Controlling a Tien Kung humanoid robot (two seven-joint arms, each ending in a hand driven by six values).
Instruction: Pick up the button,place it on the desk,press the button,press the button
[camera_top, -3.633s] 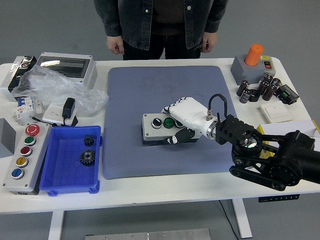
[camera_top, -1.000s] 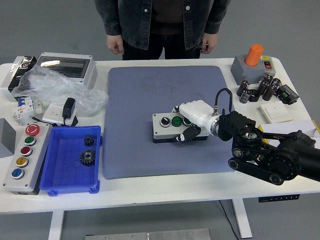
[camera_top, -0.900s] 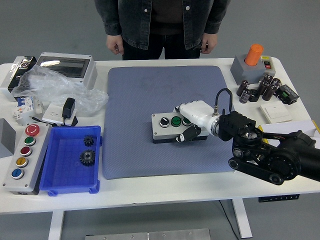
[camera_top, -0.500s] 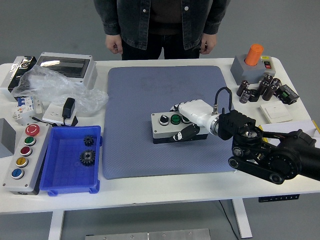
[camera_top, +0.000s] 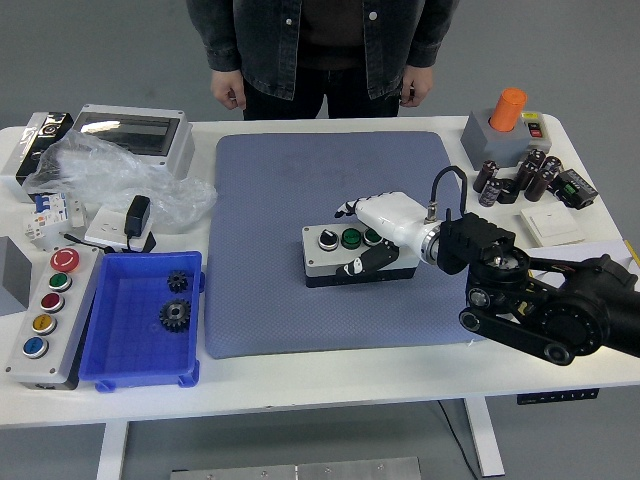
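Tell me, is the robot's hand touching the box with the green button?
Touching: in the head view the right hand lies over the button box, its thumb against the box's front.

Two gears (camera_top: 174, 300) lie inside the blue tray (camera_top: 108, 368) at left

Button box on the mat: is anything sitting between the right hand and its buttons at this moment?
Nothing visible does. The right hand is directly over the right end of the button box on the blue-grey mat, with its thumb against the box's front. The black knob and green button lie uncovered.
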